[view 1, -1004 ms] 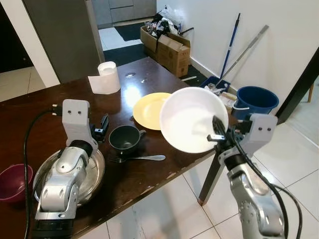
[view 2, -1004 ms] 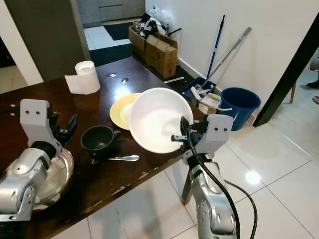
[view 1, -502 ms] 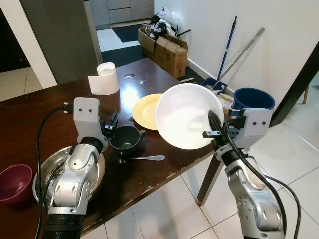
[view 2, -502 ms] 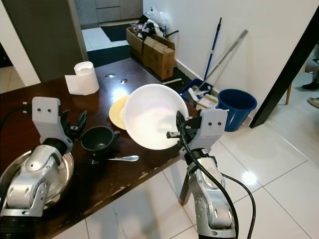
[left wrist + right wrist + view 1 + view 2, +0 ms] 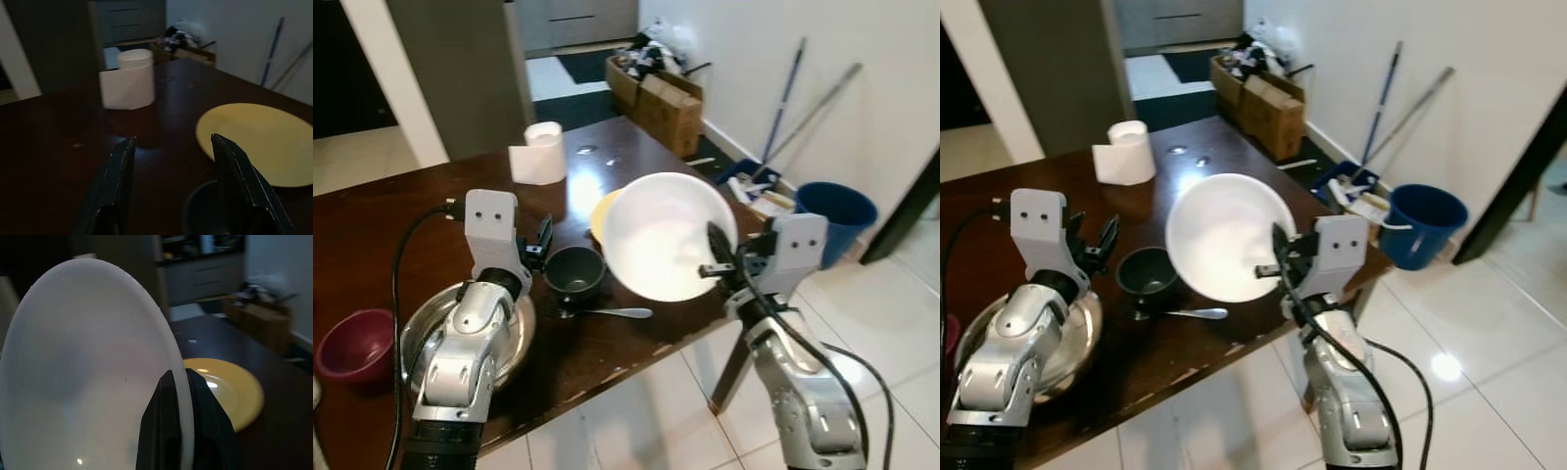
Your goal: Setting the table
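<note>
Carrying step: right gripper (image 5: 717,257) is clamped on the rim of the white bowl (image 5: 661,235), tilted in the air above the yellow plate (image 5: 230,391). Left gripper (image 5: 171,186) hovers, fingers apart, at the dark cup (image 5: 574,272). Next, probably: level the bowl, lower onto the table (image 5: 372,225).

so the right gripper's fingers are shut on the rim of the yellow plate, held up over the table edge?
No: the right gripper holds the white round bowl. The flat yellow plate lies on the dark wooden table, as the right wrist view shows.
</note>
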Available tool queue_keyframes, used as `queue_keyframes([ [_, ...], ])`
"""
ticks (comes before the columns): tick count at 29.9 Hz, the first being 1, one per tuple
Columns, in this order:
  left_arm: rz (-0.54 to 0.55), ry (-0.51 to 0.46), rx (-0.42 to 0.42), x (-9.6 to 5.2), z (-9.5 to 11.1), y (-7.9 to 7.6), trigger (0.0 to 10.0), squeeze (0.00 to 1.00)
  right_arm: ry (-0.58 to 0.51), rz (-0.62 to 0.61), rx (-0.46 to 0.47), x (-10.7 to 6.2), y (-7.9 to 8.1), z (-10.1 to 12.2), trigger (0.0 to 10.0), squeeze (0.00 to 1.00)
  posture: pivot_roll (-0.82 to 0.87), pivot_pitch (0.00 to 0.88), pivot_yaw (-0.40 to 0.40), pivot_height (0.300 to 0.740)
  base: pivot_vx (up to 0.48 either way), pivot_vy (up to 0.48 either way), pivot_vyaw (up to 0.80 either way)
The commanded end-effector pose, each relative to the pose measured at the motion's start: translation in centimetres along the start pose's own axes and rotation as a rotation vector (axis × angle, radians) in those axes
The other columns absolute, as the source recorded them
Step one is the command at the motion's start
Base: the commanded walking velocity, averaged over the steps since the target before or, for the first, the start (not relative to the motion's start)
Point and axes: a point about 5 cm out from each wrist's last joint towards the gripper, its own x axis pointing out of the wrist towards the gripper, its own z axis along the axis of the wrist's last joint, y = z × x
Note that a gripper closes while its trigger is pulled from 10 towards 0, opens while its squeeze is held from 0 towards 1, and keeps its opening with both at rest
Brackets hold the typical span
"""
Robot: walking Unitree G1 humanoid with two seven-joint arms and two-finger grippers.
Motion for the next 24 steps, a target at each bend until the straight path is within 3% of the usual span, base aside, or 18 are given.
queue_keyframes([
  [1, -0.002, 0.007, 0.006, -0.2, -0.3, 0.0, 10.0, 0.00, 0.005, 0.005, 0.000, 0.1, 0.0, 0.0, 10.0, 0.00, -0.09, 0.000, 0.076, 0.740, 0.000, 0.000, 0.77],
  [10, -0.007, 0.002, 0.008, 0.0, -0.2, -0.1, 10.0, 0.00, -0.002, 0.021, -0.007, 0.1, 0.1, 0.1, 10.0, 0.00, -0.09, 0.000, 0.076, 0.740, 0.000, 0.000, 0.76],
  [24, -0.010, -0.007, 0.009, 0.1, -0.1, -0.1, 10.0, 0.00, -0.040, 0.169, -0.040, 0.7, 2.4, 1.0, 10.0, 0.00, -0.08, 0.000, 0.074, 0.740, 0.000, 0.000, 0.76],
])
